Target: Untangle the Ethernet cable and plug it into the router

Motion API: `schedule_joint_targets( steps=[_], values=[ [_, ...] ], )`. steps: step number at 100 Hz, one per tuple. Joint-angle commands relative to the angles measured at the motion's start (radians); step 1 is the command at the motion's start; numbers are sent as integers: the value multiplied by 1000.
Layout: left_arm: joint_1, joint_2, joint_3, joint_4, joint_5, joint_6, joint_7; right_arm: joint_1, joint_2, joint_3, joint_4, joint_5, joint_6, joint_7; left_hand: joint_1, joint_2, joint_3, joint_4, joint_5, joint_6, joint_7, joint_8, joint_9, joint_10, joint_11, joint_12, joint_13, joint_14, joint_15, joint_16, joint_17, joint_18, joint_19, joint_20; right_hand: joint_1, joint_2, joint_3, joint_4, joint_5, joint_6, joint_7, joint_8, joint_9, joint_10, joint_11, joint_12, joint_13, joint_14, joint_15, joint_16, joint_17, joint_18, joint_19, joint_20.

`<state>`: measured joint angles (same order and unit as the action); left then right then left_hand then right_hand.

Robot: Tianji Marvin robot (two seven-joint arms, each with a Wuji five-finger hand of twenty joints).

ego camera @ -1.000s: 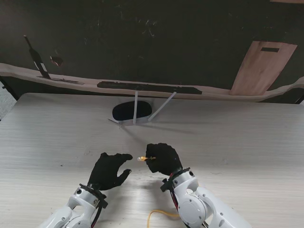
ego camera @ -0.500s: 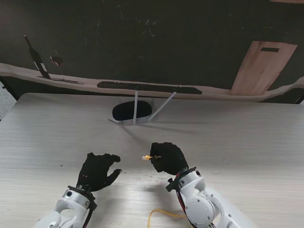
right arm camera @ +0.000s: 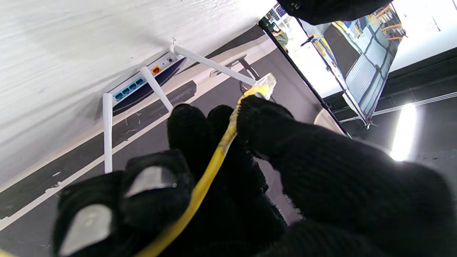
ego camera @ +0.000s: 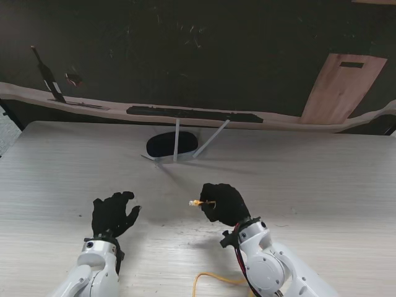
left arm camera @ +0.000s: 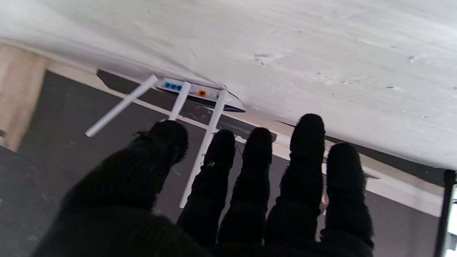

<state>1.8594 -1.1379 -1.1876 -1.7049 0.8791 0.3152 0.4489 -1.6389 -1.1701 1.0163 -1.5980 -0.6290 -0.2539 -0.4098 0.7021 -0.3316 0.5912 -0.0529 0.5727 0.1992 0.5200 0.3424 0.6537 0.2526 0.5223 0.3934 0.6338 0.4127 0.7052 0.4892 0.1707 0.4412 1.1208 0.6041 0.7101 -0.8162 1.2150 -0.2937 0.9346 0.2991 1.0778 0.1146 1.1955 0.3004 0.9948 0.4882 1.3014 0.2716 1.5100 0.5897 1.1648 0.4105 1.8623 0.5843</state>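
My right hand (ego camera: 224, 204) is shut on the yellow Ethernet cable (right arm camera: 210, 167), whose clear plug (ego camera: 194, 202) sticks out toward my left. The plug (right arm camera: 265, 85) shows past the fingertips in the right wrist view. A loop of the cable (ego camera: 210, 281) lies near the front edge beside my right arm. The router (ego camera: 171, 146), black-topped with white antennas, sits farther from me at the table's middle; its blue and orange ports (right arm camera: 132, 86) face me. My left hand (ego camera: 112, 213) is open, fingers spread, holding nothing, well left of the plug.
The white table (ego camera: 322, 179) ends at a far edge with a dark strip (ego camera: 195, 114) behind the router. A wooden board (ego camera: 342, 86) leans at the back right. A dark stand (ego camera: 48, 77) is at the back left.
My left hand has drawn away to the left. My right hand has moved slightly right and farther from me, still holding the cable end.
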Motion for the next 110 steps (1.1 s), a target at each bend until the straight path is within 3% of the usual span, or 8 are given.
schedule_joint_targets(
  steps=[1, 18, 44, 55, 68, 89, 110],
  values=[
    [-38, -20, 2, 25, -23, 5, -2, -5, -2, -1, 2, 6, -7, 22, -35, -5, 27, 24, -50, 22, -33, -19, -56, 12, -18, -14, -23, 35, 17, 18, -21, -15, 34, 17, 57, 46, 28, 21, 14, -15, 70, 33, 51, 165, 80, 14, -1, -52, 63, 11, 13, -124, 154, 9],
    [-139, -34, 12, 124, -85, -27, 22, -6, 2, 4, -2, 11, -10, 42, -115, -57, 84, 18, -170, 22, -128, -63, -209, -21, -76, -42, -55, 13, 12, 21, -23, -28, 46, 26, 58, 47, 26, 21, 12, -15, 70, 32, 49, 164, 79, 14, -1, -51, 62, 11, 12, -122, 153, 8],
    [-276, -46, 25, 277, -210, -168, 0, -9, 6, 8, -11, 12, -3, 64, -145, -156, 138, -20, -413, -24, -278, -150, -431, -81, -154, -93, -131, -48, -47, 15, -51, -70, 8, 3, 58, 51, 22, 22, 11, -16, 71, 31, 48, 164, 79, 15, -1, -47, 58, 8, 11, -111, 147, 3],
    [-330, -59, 50, 352, -251, -207, 19, -6, 8, 5, -12, 13, 1, 72, -141, -187, 166, -30, -417, -37, -369, -211, -453, -92, -217, -135, -151, -63, -68, 17, -63, -77, -8, -10, 58, 51, 21, 22, 11, -17, 71, 31, 47, 163, 80, 15, -1, -48, 58, 8, 11, -110, 146, 3],
    [-401, -72, 94, 442, -286, -253, 48, -2, 11, 1, -15, 15, 12, 89, -153, -239, 227, -45, -412, -34, -337, -196, -451, -96, -223, -141, -134, -77, -61, 23, -54, -76, -5, -12, 57, 52, 21, 22, 10, -18, 71, 30, 46, 162, 80, 15, -1, -48, 58, 7, 10, -108, 146, 2],
    [-509, -94, 156, 565, -371, -339, 33, -1, 13, 0, -21, 11, 25, 101, -119, -251, 270, -52, -410, -42, -307, -181, -450, -132, -229, -144, -124, -92, -47, 32, -48, -86, -5, -13, 56, 53, 19, 22, 7, -22, 72, 31, 46, 160, 82, 16, -1, -47, 58, 6, 10, -106, 146, 0],
    [-595, -123, 201, 664, -471, -404, 15, 1, 13, -5, -22, 10, 40, 103, -33, -203, 311, -42, -384, -96, -124, -87, -394, -181, -115, -82, -38, -85, 58, 73, 17, -102, 48, 10, 55, 54, 19, 22, 5, -23, 75, 31, 45, 159, 83, 16, -1, -46, 57, 5, 10, -105, 146, 0]
  ],
)
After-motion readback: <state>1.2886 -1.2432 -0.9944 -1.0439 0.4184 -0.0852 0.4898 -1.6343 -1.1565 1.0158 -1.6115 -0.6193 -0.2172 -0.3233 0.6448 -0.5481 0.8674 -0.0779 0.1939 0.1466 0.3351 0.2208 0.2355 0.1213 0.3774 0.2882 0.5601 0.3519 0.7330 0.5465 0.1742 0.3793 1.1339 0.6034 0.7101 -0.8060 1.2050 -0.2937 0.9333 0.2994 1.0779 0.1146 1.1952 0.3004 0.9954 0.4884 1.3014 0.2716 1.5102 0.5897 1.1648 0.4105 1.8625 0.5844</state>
